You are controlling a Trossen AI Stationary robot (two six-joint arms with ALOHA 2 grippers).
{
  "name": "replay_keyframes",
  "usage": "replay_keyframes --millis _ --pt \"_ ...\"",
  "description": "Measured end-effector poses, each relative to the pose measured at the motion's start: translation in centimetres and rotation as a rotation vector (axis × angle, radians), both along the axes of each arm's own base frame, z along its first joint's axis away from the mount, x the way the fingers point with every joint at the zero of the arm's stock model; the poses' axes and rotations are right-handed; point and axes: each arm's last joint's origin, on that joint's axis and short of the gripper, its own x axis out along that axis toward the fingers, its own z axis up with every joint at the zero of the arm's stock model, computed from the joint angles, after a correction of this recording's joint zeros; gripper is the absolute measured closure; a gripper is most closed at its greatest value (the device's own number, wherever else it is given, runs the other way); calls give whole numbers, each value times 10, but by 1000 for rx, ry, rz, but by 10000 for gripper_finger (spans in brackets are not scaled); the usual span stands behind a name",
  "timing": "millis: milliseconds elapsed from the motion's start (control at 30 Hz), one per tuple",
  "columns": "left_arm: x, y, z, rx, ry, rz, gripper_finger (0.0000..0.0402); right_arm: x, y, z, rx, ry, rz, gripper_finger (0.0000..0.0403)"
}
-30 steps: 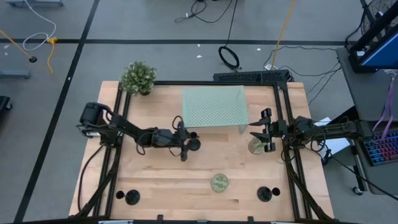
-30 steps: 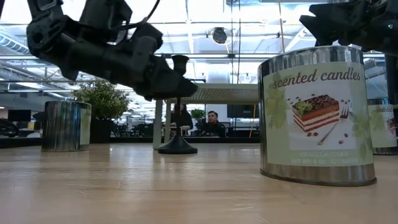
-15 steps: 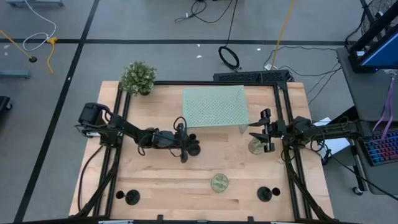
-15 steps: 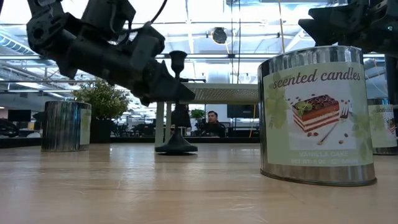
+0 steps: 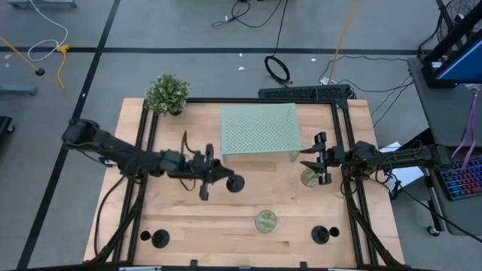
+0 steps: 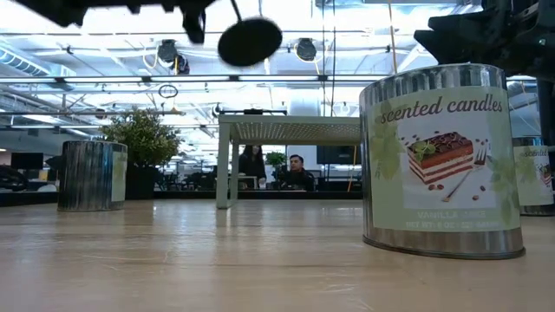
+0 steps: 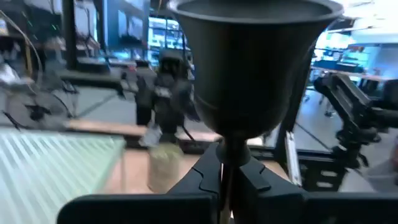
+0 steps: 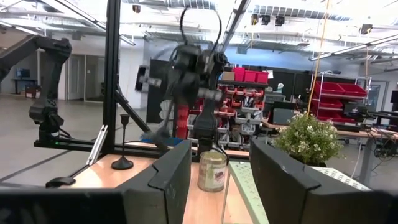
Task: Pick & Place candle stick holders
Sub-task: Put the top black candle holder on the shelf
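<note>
My left gripper (image 5: 217,179) is over the table's middle, shut on a black candle stick holder (image 5: 235,183) that it carries high above the wood. The holder's disc base (image 6: 250,41) shows near the top of the low view, and its cup (image 7: 255,56) fills the left wrist view. Two more black holders (image 5: 160,239) (image 5: 320,234) stand on their disc bases near the table's near edge. My right gripper (image 5: 318,159) is open at the right, next to a greenish-gold tin (image 5: 309,178), and holds nothing. My left gripper pinches the holder's thin stem (image 7: 226,163) just under the cup, between its two fingers (image 7: 205,177). The holder is lifted clear of the table and tilted. Its base shows its underside in the low view.
A pale green perforated rack (image 5: 260,129) stands at the far middle, with a potted plant (image 5: 167,94) at the far left corner. One tin (image 5: 265,220) stands near the near edge and another (image 6: 91,176) farther off on the left. People sit in the room beyond (image 6: 299,171).
My left gripper has gone up and a little toward the near edge, after shutting on the holder's stem. The holder stood on the table by its base a second ago. It is now lifted well clear and tipped over. The right arm has kept still.
</note>
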Motion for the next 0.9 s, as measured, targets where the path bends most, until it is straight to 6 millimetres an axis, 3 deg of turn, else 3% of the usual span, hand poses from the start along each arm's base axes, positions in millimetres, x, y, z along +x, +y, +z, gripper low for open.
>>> replay_keyframes --millis 167,267,367,500,633,900 --pt "14 27 38 154 145 105 392 1 0 -1 0 7 0 247" --pt "20 55 65 223 181 203 391 1 0 -1 0 10 0 247" --pt "19 87 79 221 175 316 394 1 0 -2 0 17 0 248" --pt "14 131 78 160 182 419 391 2 0 -2 0 24 0 248" --pt "15 166 63 106 234 479 394 2 0 -3 0 28 0 248" --pt "24 203 36 26 283 506 394 2 0 -4 0 39 0 248"
